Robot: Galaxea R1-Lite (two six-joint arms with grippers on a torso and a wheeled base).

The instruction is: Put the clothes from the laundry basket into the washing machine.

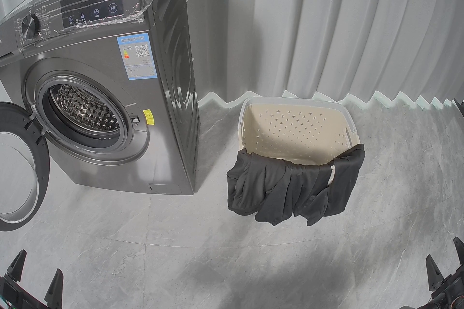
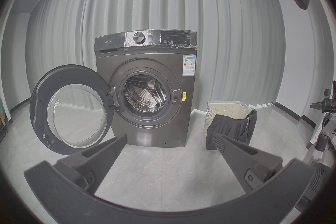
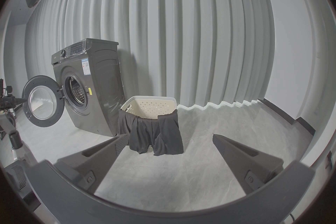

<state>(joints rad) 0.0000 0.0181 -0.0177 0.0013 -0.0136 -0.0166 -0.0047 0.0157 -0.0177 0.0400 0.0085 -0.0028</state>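
Observation:
A grey front-loading washing machine point(image 1: 101, 83) stands on the left with its round door point(image 1: 19, 165) swung wide open, showing the steel drum point(image 1: 84, 107). To its right sits a cream laundry basket point(image 1: 299, 124) with a dark grey garment point(image 1: 290, 187) draped over its near rim. My left gripper point(image 1: 35, 273) is open low at the near left, well short of the machine. Near the right edge, my right gripper point(image 1: 447, 259) is also open and holds nothing. The left wrist view faces the machine point(image 2: 150, 91) and basket point(image 2: 227, 111); the right wrist view faces the garment point(image 3: 150, 132).
White pleated curtains point(image 1: 314, 15) hang behind everything. Bare grey marble-look floor point(image 1: 193, 252) stretches between the grippers and the basket. The open door juts out over the floor at the far left.

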